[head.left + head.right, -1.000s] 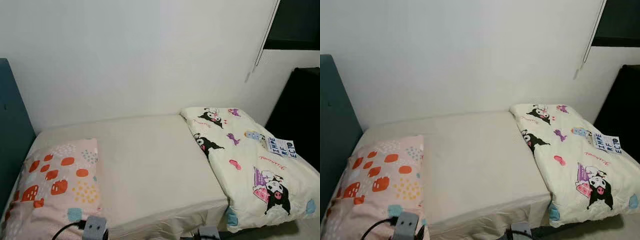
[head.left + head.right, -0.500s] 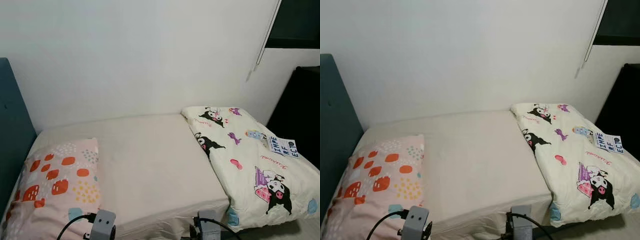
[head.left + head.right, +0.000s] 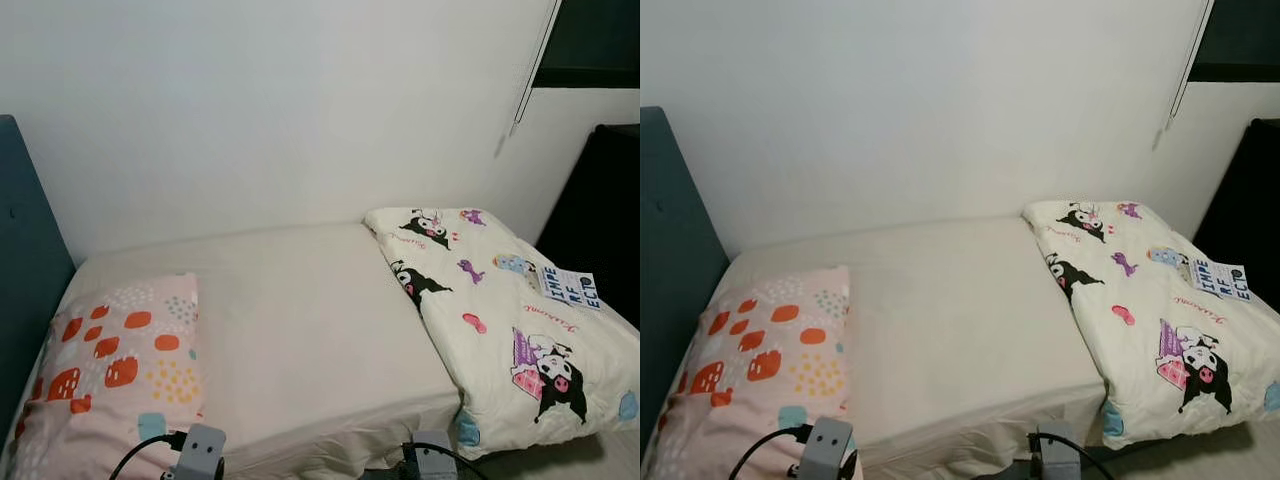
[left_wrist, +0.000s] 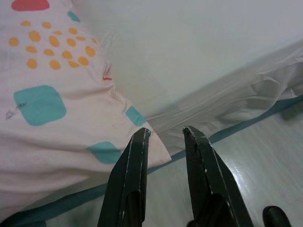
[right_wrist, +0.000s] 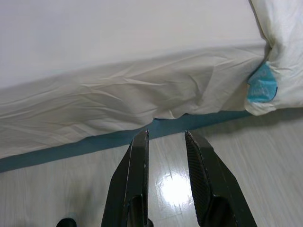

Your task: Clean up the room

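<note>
- Here's the bed (image 3: pixel 300 330), cream sheet smooth across its middle, pushed up against a white wall (image 3: pixel 270 110).
- At the head, beside the teal headboard (image 3: pixel 25 270), lies a pink pillow (image 3: pixel 115 370) dotted orange, yellow and teal, flat on the sheet.
- At the foot sits a folded quilt (image 3: pixel 500 320) with cartoon prints, its near corner hanging past the bed's edge; a small lettered label (image 3: pixel 568 287) rests on it.
- Left claw (image 4: pixel 165 133) is low at the bedside, fingers parted with nothing between them, tips just off the pillow's hanging corner.
- Right claw (image 5: pixel 165 135) hangs over the pale floor (image 5: pixel 246 179), released too, pointing at the sheet's draped edge and the teal bed base (image 5: pixel 57 153), the quilt's corner off to one side.
</note>
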### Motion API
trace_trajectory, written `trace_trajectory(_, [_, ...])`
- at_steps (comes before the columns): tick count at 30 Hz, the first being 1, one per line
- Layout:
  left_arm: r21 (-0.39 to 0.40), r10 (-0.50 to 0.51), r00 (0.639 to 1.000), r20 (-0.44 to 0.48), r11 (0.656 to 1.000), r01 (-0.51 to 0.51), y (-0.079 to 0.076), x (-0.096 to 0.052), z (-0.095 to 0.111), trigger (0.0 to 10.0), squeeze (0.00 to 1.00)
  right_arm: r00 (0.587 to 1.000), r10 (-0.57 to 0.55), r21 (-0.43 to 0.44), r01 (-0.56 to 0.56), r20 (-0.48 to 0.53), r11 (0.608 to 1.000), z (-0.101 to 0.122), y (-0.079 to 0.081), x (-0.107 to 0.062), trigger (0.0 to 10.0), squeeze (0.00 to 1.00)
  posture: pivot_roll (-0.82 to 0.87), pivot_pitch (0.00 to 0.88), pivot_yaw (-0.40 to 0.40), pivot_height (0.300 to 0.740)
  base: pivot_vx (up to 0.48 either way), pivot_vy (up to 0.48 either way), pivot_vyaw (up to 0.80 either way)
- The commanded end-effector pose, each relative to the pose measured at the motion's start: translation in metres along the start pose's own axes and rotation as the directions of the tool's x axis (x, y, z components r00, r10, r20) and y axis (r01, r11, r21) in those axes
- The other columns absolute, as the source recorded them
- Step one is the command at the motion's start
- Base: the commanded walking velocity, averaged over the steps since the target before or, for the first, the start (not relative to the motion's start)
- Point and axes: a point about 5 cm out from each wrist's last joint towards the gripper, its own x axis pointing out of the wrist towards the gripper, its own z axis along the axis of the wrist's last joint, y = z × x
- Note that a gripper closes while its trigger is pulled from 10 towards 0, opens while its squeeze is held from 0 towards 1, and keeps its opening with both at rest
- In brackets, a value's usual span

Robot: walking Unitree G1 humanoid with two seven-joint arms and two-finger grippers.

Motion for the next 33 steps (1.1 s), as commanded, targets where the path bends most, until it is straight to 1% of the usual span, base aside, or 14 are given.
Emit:
trace_trajectory(1, [-0.029, 0.0, 1.0, -0.023, 1.0, -0.001, -0.0034, -0.0005, -0.0029, 10.0, 0.0, 1.0, 0.001, 0.0, -0.001, -0.023, 1.0, -0.0055, -0.0014, -0.0025, 10.0, 0.0, 0.03, 0.056, -0.058, 0.74, 0.0, 0.0, 0.0])
trace_trajectory(11, [-0.038, 0.006, 1.0, -0.031, 0.999, -0.007, -0.0059, -0.0033, -0.0064, 10.0, 0.0, 0.999, -0.001, -0.019, 0.0, -0.033, 1.0, -0.0056, -0.0017, -0.002, 10.0, 0.0, 0.02, 0.067, -0.058, 0.74, 0.0, 0.0, 0.0])
trace_trajectory(22, [-0.036, -0.003, 0.999, -0.034, 0.999, 0.001, -0.0052, -0.0047, -0.008, 10.0, 0.0, 0.999, 0.002, -0.012, -0.003, -0.034, 1.0, -0.0065, -0.003, -0.0026, 10.0, 0.0, 0.02, 0.069, -0.058, 0.74, 0.0, 0.0, 0.0])
trace_trajectory(25, [-0.037, 0.016, 0.999, -0.045, 0.999, -0.018, -0.0018, -0.0052, -0.0098, 10.0, 0.0, 0.999, 0.01, -0.017, -0.01, -0.04, 1.0, -0.0071, -0.001, -0.0026, 10.0, 0.0, 0.02, 0.069, -0.059, 0.74, 0.0, 0.0, 0.0])
trace_trajectory(33, [-0.025, 0.016, 0.998, -0.053, 1.0, -0.017, -0.0016, -0.0063, -0.0116, 10.0, 0.0, 0.999, 0.005, -0.025, -0.007, -0.049, 1.0, -0.0073, -0.0028, -0.0021, 10.0, 0.0, 0.02, 0.072, -0.06, 0.74, 0.0, 0.0, 0.0])
